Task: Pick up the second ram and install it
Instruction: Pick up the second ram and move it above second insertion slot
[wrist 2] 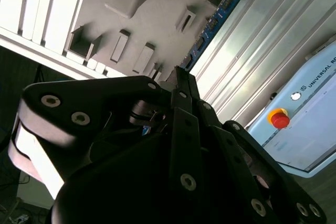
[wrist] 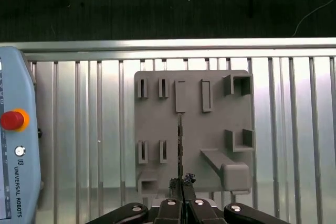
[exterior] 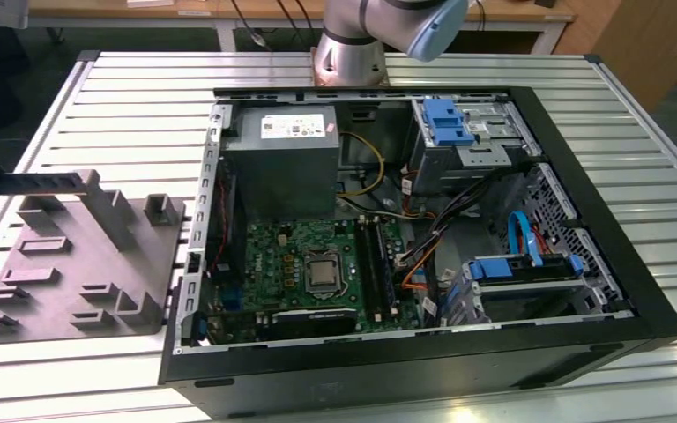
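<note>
The second ram [exterior: 42,181] is a thin dark stick held on edge between my fingertips above the grey holder plate [exterior: 68,282], which lies on the slatted table at the exterior view's left. The second wrist view shows the ram's blue face with small chips [wrist 2: 215,19], and in the first wrist view the ram is an edge-on line [wrist: 179,140] over the plate [wrist: 210,129]. My gripper [wrist: 181,181] hangs well above the plate. Its black fingertips [wrist 2: 177,77] are closed together with nothing between them, apart from the ram.
The open computer case [exterior: 433,357] fills the exterior view's right, with the green motherboard [exterior: 303,256], black memory slots [exterior: 374,256] and grey power supply [exterior: 279,150] inside. A teach pendant [wrist: 16,129] lies on the table beside the plate. The arm's base [exterior: 351,53] stands behind the case.
</note>
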### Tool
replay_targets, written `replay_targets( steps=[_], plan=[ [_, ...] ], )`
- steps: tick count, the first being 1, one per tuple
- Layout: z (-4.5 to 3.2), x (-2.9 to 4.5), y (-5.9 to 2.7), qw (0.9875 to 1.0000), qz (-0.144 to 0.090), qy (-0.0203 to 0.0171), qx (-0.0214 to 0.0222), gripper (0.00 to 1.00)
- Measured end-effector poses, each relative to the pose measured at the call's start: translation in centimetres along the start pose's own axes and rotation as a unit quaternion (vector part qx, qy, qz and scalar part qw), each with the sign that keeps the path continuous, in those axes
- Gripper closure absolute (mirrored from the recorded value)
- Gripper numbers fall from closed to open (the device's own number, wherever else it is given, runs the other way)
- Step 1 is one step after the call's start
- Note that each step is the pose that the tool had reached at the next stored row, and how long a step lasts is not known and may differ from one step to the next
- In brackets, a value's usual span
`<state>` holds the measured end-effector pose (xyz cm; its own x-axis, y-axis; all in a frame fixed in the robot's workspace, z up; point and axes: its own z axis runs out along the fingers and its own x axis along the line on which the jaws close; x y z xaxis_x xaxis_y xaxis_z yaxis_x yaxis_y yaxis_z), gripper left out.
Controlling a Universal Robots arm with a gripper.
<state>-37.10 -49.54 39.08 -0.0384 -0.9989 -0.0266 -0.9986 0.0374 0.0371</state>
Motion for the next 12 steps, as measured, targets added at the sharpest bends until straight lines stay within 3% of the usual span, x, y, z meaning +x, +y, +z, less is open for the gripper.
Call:
replay_targets(
  steps=[12],
  plan=[
    [-0.06, -0.35, -2.03, 1.0000, 0.000, 0.0000, 0.0000, 0.88]
  ],
)
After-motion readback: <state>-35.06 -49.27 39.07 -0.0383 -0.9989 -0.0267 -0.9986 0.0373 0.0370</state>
